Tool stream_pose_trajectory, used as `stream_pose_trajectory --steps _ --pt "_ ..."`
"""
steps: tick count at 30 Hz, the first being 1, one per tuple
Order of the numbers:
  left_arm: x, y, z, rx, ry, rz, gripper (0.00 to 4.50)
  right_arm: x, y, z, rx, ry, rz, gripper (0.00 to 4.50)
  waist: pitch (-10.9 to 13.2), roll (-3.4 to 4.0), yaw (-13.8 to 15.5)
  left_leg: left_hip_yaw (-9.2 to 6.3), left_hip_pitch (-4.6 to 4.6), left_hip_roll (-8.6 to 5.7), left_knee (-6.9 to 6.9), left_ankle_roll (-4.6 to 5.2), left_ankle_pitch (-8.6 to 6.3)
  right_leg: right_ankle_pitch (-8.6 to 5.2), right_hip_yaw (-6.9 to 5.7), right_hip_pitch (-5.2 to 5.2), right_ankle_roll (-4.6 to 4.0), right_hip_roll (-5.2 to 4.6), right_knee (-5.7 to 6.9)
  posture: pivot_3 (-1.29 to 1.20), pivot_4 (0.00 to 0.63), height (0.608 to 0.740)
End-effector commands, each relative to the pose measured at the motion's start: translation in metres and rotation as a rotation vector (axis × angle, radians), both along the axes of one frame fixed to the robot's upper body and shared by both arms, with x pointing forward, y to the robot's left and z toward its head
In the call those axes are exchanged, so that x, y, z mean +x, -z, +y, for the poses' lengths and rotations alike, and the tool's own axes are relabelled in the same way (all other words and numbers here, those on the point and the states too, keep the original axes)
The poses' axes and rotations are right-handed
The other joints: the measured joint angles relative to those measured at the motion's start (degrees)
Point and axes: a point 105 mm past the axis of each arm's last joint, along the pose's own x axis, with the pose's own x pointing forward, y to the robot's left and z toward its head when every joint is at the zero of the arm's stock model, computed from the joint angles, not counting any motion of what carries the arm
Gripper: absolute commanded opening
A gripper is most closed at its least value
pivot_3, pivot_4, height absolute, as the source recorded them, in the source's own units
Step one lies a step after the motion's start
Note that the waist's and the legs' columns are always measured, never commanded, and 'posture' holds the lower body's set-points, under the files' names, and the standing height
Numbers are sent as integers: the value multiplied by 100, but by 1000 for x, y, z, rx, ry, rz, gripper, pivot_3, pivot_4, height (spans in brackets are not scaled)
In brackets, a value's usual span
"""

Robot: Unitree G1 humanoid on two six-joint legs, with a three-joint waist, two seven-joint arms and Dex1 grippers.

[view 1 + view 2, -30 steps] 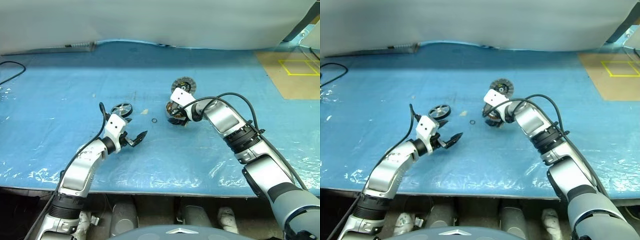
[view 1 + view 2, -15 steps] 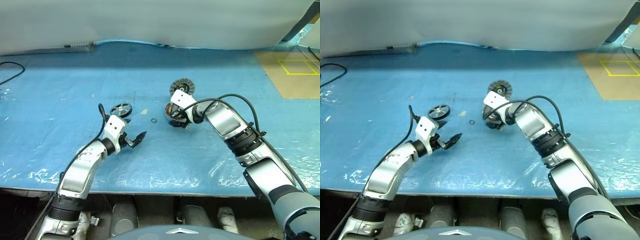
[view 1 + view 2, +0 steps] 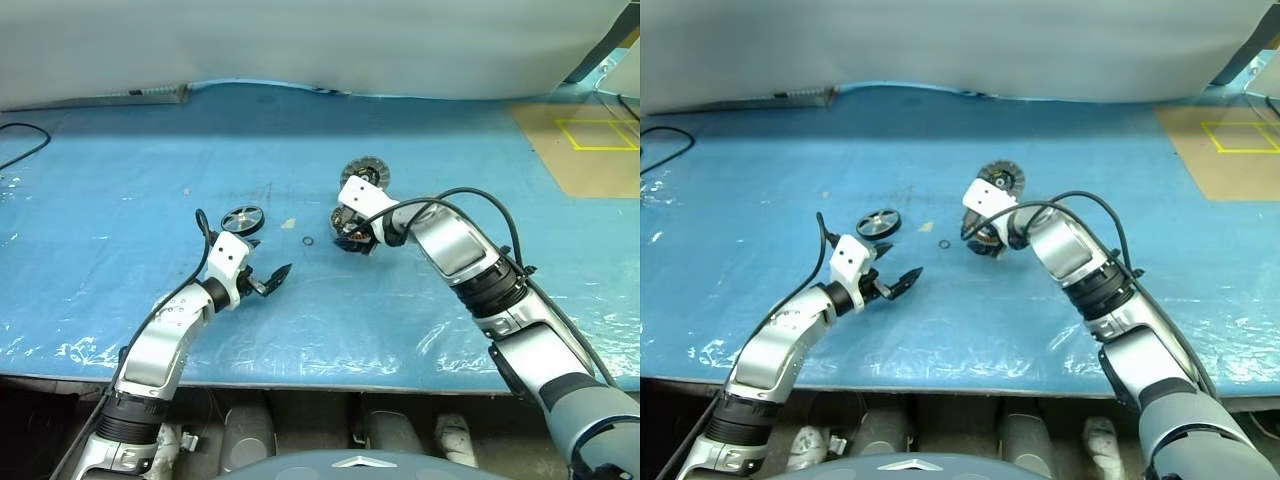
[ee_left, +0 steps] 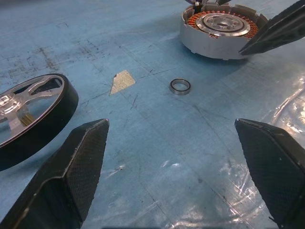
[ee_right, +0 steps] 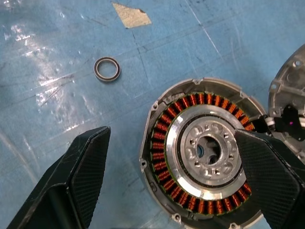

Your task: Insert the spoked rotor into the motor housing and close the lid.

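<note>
The motor housing (image 5: 205,152), a silver drum with copper windings, lies flat on the blue sheet. My right gripper (image 5: 171,136) hangs open just above it, one finger over its right side, nothing held. The ribbed grey lid (image 3: 365,172) lies just behind the housing. Further left lies the spoked rotor (image 3: 243,219), a dark wheel with silver spokes. My left gripper (image 3: 266,270) stands open and empty on the near side of the rotor, close above the sheet and a little to its right.
A small ring washer (image 3: 308,241) and a beige tape scrap (image 3: 288,224) lie between rotor and housing. A cardboard sheet with yellow lines (image 3: 580,140) covers the far right. A black cable (image 3: 20,142) runs at the far left. The table's front edge (image 3: 300,385) is close.
</note>
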Motion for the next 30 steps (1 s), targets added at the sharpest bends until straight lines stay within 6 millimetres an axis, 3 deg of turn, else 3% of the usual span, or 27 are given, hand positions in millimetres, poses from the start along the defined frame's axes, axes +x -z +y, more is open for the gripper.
stream_pose_trajectory --steps 1,10,13,19,30 --pt "0 -11 -2 -3 7 -52 4500 -1 -5 0 12 -9 -19 4398 0 0 -3 0 0 0 0 0 0 0 0 0 0 0 0 0 150 740" --pt "2 -7 0 -7 -3 -49 4500 2 15 2 -17 -30 36 4398 0 0 -6 0 0 0 2 0 0 0 0 0 0 0 2 0 150 740" --pt "2 -6 1 -9 -6 -51 4500 6 19 0 -30 -22 48 3831 0 0 -4 0 2 0 4 0 0 0 0 0 0 0 5 0 150 740" --pt "0 -4 3 -13 -9 -55 4500 3 25 1 -43 -35 80 1847 -2 -3 -6 0 7 1 8 0 0 0 1 5 -1 0 8 0 150 740" --pt "-19 7 -3 25 111 -69 4500 -57 29 28 68 -80 211 1810 -3 -4 -14 0 14 3 1 0 0 0 2 6 -1 2 5 0 150 740"
